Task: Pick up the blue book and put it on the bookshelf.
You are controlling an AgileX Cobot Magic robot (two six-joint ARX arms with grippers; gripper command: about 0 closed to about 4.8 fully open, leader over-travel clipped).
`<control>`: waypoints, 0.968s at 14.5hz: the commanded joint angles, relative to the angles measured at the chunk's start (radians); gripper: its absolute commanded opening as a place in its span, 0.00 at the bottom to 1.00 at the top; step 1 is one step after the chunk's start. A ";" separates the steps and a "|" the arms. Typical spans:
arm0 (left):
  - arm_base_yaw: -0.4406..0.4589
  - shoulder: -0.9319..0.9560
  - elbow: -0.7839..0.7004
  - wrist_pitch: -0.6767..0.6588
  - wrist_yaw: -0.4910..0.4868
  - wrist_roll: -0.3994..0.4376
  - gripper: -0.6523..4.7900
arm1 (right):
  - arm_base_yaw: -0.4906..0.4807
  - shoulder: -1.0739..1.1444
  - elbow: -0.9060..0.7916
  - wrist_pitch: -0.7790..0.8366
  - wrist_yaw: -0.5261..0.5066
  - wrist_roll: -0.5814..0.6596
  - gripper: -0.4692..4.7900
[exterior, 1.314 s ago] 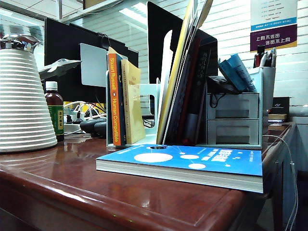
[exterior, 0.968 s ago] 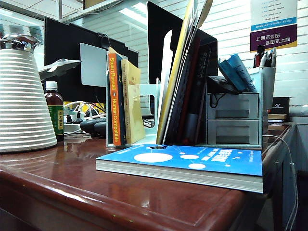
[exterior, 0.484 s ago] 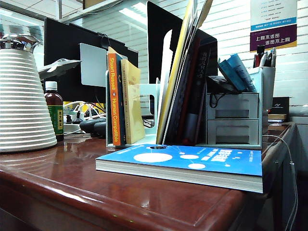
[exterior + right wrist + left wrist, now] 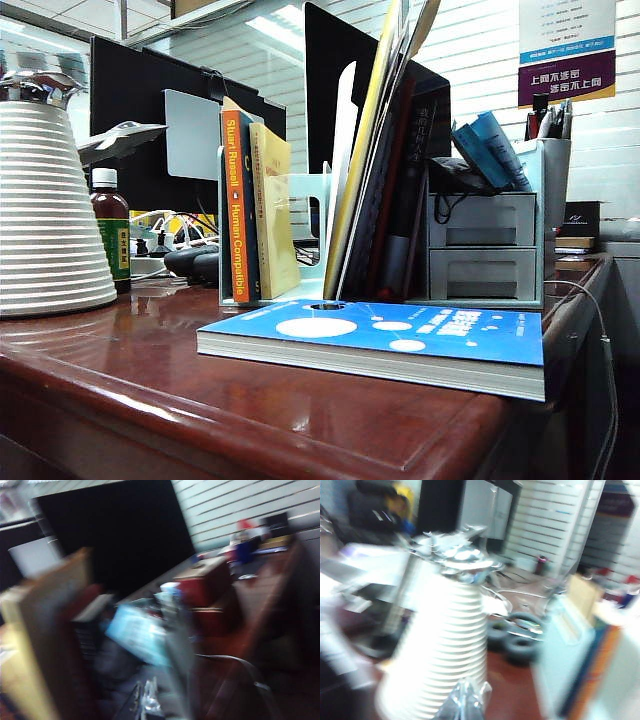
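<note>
Lying flat near the front edge of the dark wooden desk (image 4: 120,390), the blue book (image 4: 380,335) rested cover-up just in front of the bookshelf (image 4: 490,245), untouched by either arm. Well to the left of the bookshelf stood a white ribbed jug (image 4: 45,210), with a small brown bottle (image 4: 112,230) just beside it. In the bookshelf's leftmost slot stood the orange-spined book (image 4: 238,205), upright against a yellow one; tall folders leaned in the middle slots, and two little drawers sat at its right end. A black monitor (image 4: 150,110) stood behind it.

The left gripper (image 4: 469,700) showed only as a blurred metal tip, above the jug, jaws clenched on nothing. The right gripper (image 4: 146,702) was likewise blurred, in front of the bookshelf's right end, its jaws closed and empty.
</note>
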 commanded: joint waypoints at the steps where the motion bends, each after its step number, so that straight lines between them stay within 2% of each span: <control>1: -0.007 0.240 0.138 0.074 0.265 -0.021 0.11 | 0.001 0.177 0.135 0.004 -0.190 0.006 0.08; 4: -0.101 0.492 0.276 0.079 0.330 -0.023 0.11 | 0.001 0.380 0.228 -0.029 -0.364 0.077 0.08; 7: -0.309 0.733 0.377 0.084 0.338 -0.021 0.11 | 0.001 0.532 0.236 -0.056 -0.512 0.205 0.08; 8: -0.396 0.828 0.396 0.103 0.330 -0.021 0.11 | 0.003 0.581 0.236 -0.093 -0.558 0.207 0.08; 9: -0.441 0.897 0.405 0.115 0.330 -0.022 0.11 | 0.003 0.627 0.236 -0.146 -0.586 0.206 0.08; 10: -0.495 0.967 0.405 0.115 0.313 -0.023 0.11 | 0.003 0.663 0.235 -0.200 -0.595 0.205 0.12; 11: -0.521 1.023 0.405 0.109 0.287 -0.046 0.11 | 0.003 0.700 0.234 -0.224 -0.602 0.195 0.42; 12: -0.542 1.077 0.405 0.111 0.271 -0.095 0.17 | 0.008 0.740 0.233 -0.229 -0.603 0.193 0.92; 13: -0.555 1.115 0.405 0.115 0.251 -0.150 0.29 | 0.014 0.763 0.233 -0.227 -0.602 0.193 1.00; 14: -0.555 1.157 0.405 0.117 0.242 -0.207 0.41 | 0.014 0.802 0.233 -0.226 -0.597 0.193 1.00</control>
